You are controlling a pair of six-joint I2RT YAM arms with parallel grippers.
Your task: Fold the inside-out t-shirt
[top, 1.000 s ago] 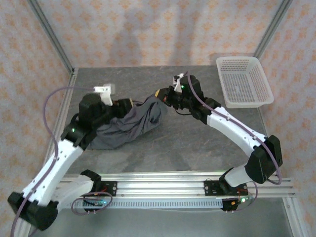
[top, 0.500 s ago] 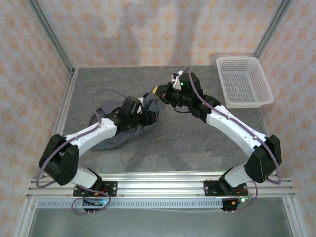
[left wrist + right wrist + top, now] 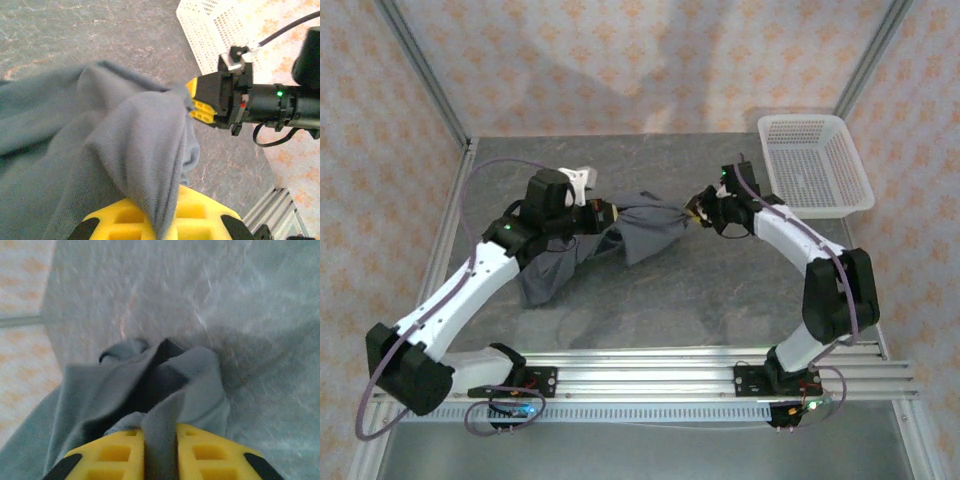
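Inside-out t-shirt (image 3: 645, 228), plain grey, left fingers (image 3: 200, 210) clenched on it, right fingers (image 3: 230, 447) grasping it

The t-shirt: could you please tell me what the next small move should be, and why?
Probably ease the two arms apart, keeping the cloth low: the t-shirt is bunched up between the left jaws and the right jaws, both pinching it, with the rest heaped on the table. Spreading should flatten it for folding.
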